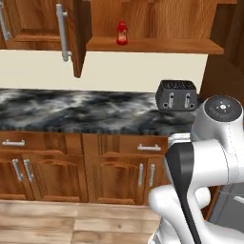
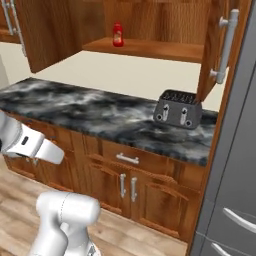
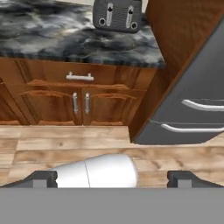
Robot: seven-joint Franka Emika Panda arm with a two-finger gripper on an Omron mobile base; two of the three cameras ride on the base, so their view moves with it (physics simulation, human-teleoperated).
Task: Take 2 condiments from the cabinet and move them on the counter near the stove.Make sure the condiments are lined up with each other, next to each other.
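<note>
Standing upright on the open cabinet [image 1: 152, 45] shelf, the small red ketchup bottle [image 1: 122, 33] is looking light and slippery, best pinched around its middle, while the gripper [image 3: 111, 178] is waiting wide open down low.

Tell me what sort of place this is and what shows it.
A home kitchen, rendered rather than real. A marble counter runs over wooden drawers and doors, a dark toaster stands on it, and an open wall cabinet above holds a ketchup bottle on its shelf.
</note>
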